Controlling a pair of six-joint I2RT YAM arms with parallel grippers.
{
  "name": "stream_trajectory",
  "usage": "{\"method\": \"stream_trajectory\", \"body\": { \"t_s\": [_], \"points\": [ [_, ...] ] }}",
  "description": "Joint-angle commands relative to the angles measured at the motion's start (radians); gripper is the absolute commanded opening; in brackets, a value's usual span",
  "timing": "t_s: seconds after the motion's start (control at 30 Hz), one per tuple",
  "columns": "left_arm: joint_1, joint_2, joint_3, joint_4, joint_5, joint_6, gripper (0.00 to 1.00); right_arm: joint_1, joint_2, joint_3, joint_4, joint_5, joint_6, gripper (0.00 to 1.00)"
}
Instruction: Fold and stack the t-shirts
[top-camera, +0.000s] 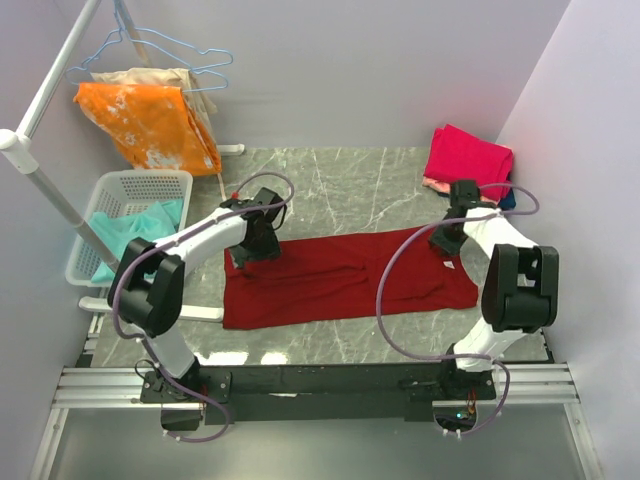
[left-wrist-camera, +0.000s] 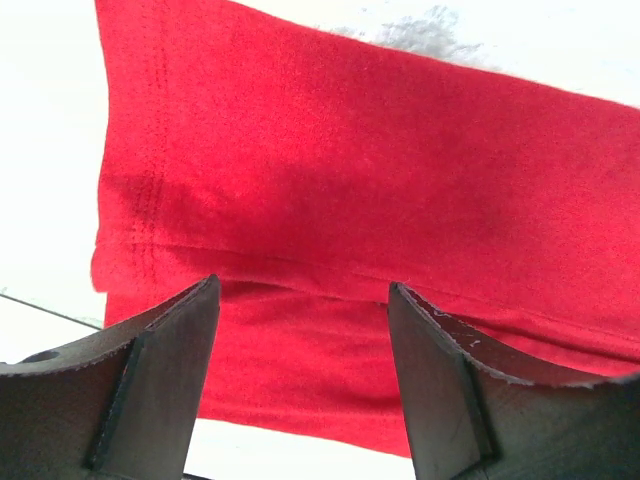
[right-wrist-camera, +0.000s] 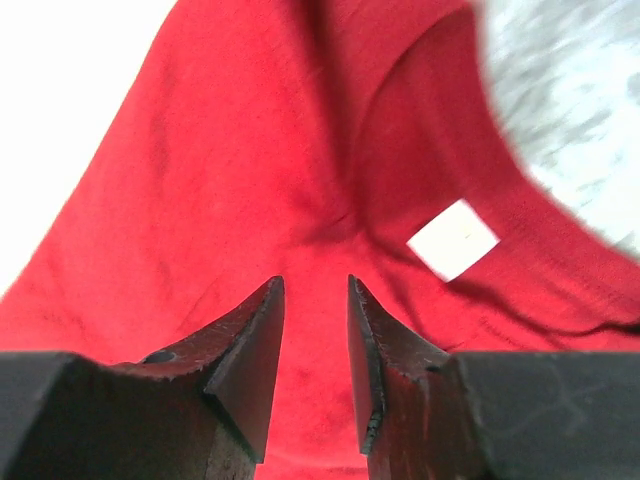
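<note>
A dark red t-shirt (top-camera: 345, 275) lies flat across the grey marble table, folded lengthwise, hem at the left and collar at the right. My left gripper (top-camera: 243, 258) is open over its far left corner; in the left wrist view the jaws stand wide apart above the folded hem (left-wrist-camera: 300, 300). My right gripper (top-camera: 447, 248) is over the far right collar end; in the right wrist view its jaws stand a narrow gap apart above the red cloth (right-wrist-camera: 315, 290), near the white neck label (right-wrist-camera: 452, 238). Nothing is held.
A folded bright pink shirt (top-camera: 468, 158) tops a small stack at the back right. A white basket (top-camera: 128, 222) at the left holds a teal shirt (top-camera: 125, 236). Orange cloth (top-camera: 150, 122) hangs on a rack at the back left.
</note>
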Motion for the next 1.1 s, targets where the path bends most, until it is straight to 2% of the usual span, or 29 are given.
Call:
{"method": "stream_trajectory", "body": {
  "t_s": [0.0,0.17,0.53,0.6,0.63,0.67,1.07],
  "points": [
    [-0.004,0.043,0.016,0.023,-0.017,-0.009,0.73,-0.060,-0.001,0.028,0.056,-0.063,-0.043,0.38],
    [0.012,0.112,0.055,-0.002,-0.020,-0.006,0.73,-0.071,0.057,0.030,0.061,-0.112,-0.043,0.38],
    [0.076,0.164,0.081,0.023,0.050,0.034,0.73,-0.077,0.134,0.073,0.070,-0.068,-0.038,0.36],
    [0.088,0.173,0.086,0.024,0.052,0.040,0.73,-0.079,0.152,0.093,0.072,-0.068,-0.037,0.26],
    [0.091,0.176,0.089,0.024,0.052,0.043,0.73,-0.077,0.158,0.101,0.070,-0.045,-0.034,0.17],
    [0.097,0.179,0.092,0.024,0.052,0.046,0.74,-0.079,0.171,0.117,0.070,-0.039,-0.032,0.00],
    [0.133,0.270,0.155,-0.006,0.020,0.049,0.73,-0.080,0.177,0.217,0.069,-0.020,-0.026,0.00]
  ]
}}
